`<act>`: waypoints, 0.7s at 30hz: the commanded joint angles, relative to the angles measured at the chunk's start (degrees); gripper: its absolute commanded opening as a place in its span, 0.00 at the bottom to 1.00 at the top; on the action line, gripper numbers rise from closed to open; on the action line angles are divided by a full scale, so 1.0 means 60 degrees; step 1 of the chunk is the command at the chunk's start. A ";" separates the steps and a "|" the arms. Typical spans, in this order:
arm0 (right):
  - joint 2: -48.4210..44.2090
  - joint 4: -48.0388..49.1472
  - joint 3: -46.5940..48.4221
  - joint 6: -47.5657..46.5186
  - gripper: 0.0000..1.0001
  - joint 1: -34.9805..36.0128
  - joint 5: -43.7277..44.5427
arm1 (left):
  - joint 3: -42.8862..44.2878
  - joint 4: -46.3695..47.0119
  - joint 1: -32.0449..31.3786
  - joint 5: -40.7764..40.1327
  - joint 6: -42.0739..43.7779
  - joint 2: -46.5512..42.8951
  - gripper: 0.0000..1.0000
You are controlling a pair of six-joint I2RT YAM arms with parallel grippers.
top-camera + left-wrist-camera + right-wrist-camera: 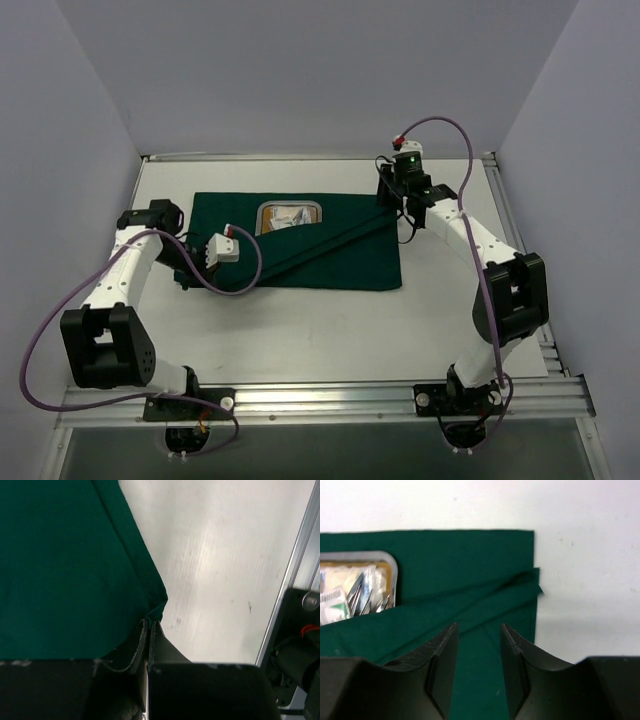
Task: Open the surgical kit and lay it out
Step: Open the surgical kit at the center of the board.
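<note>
The dark green cloth wrap (340, 262) lies spread on the white table, with a raised fold running diagonally across it. A flap still covers the near part of the steel tray (291, 204). In the right wrist view the tray rim (390, 560) shows, with white gauze packets (332, 605) and steel instruments (362, 592) inside. My left gripper (184, 274) is shut on the cloth's near left corner (157, 611); its tips (150, 623) pinch the cloth well above the table. My right gripper (388, 192) is open and empty (477, 640) over the cloth's far right part.
The table's aluminium rail (292, 565) runs along the right of the left wrist view, with a black mount and red wire (307, 630) beside it. Bare white table (300, 330) lies in front of the cloth. Grey walls enclose the table on three sides.
</note>
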 commanded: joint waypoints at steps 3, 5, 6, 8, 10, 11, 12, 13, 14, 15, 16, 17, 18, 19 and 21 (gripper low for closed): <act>-0.1250 -0.0701 -0.0876 0.0700 0.35 0.0829 0.0489 | -0.1465 -0.3320 0.0351 -0.2051 0.1447 -0.1157 0.02; -0.1646 -0.0819 -0.1387 0.0949 0.37 0.1166 0.0812 | -0.1861 -0.3102 0.0482 -0.2375 0.1333 -0.1289 0.02; -0.1778 -0.0906 -0.1565 0.1255 0.41 0.1240 0.0886 | -0.1862 -0.3144 0.0759 -0.2506 0.1592 -0.1290 0.02; -0.2130 -0.0951 -0.2134 0.1535 0.44 0.1431 0.1003 | -0.1775 -0.3320 0.0995 -0.2479 0.1916 -0.1217 0.02; -0.2407 -0.1009 -0.2473 0.1902 0.49 0.1519 0.1294 | -0.1804 -0.3320 0.1141 -0.2522 0.2019 -0.1173 0.02; -0.2482 -0.1096 -0.2779 0.1990 0.51 0.1577 0.1412 | -0.1833 -0.3320 0.1142 -0.2537 0.2078 -0.1158 0.02; -0.2540 -0.1126 -0.2913 0.2193 0.55 0.1592 0.1573 | -0.1862 -0.3320 0.1157 -0.2508 0.2093 -0.1129 0.02; -0.2642 -0.1170 -0.3030 0.2254 0.57 0.1578 0.1734 | -0.1848 -0.3305 0.1171 -0.2493 0.2093 -0.1085 0.02; -0.2687 -0.1142 -0.3147 0.2298 0.59 0.1520 0.1939 | -0.1848 -0.3291 0.1201 -0.2479 0.2078 -0.1070 0.02; -0.2731 -0.1054 -0.3424 0.2298 0.61 0.1432 0.1984 | -0.1833 -0.3276 0.1230 -0.2464 0.2093 -0.1056 0.02; -0.2717 -0.0966 -0.3557 0.2269 0.61 0.1272 0.1883 | -0.1804 -0.3262 0.1259 -0.2435 0.2107 -0.1041 0.02; -0.2688 -0.0878 -0.3660 0.2240 0.61 0.1096 0.1650 | -0.1789 -0.3261 0.1332 -0.2406 0.2136 -0.1026 0.02; -0.2644 -0.0646 -0.3835 0.2196 0.61 0.0703 0.1097 | -0.1760 -0.3261 0.1362 -0.2362 0.2180 -0.1026 0.02; -0.2542 -0.0498 -0.3938 0.2152 0.61 0.0554 0.0932 | -0.1702 -0.3247 0.1391 -0.2303 0.2181 -0.0968 0.02; -0.2439 0.0029 -0.4187 0.2108 0.61 -0.0015 0.0494 | -0.1643 -0.3247 0.1391 -0.2230 0.2181 -0.0880 0.02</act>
